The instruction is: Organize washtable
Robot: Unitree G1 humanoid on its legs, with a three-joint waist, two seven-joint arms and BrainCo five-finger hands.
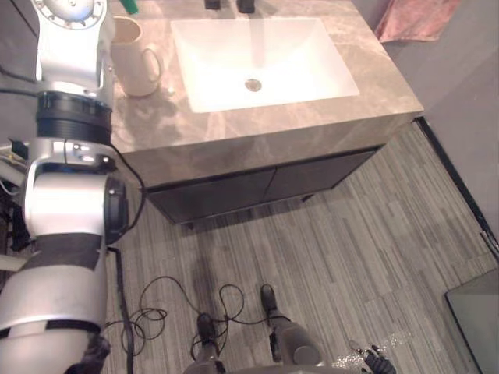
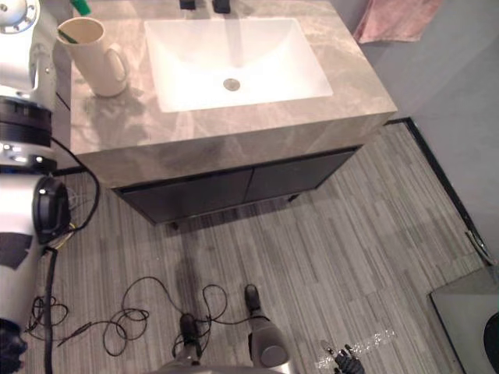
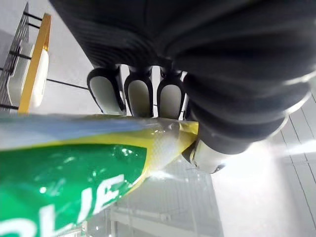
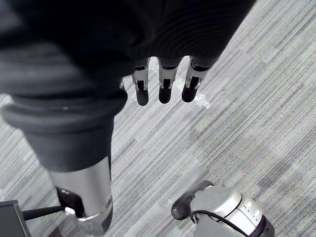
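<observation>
A: Where's the tube?
B: Green-and-yellow tube (image 3: 74,163), probably toothpaste. It's in the left hand (image 3: 138,96), fingers and thumb curled round it. A green end shows just past the cream mug (image 2: 92,54) on the worktop's (image 2: 234,132) left side.
A: Right hand?
B: The right hand (image 4: 163,84) hangs over the floor with straight fingers, holding nothing.
A: Progress?
B: Midway, I'd guess. The mug holds something thin and green, can't tell what. The sink (image 2: 234,62) is bare. Tube isn't set down yet; it likely goes in the mug.
</observation>
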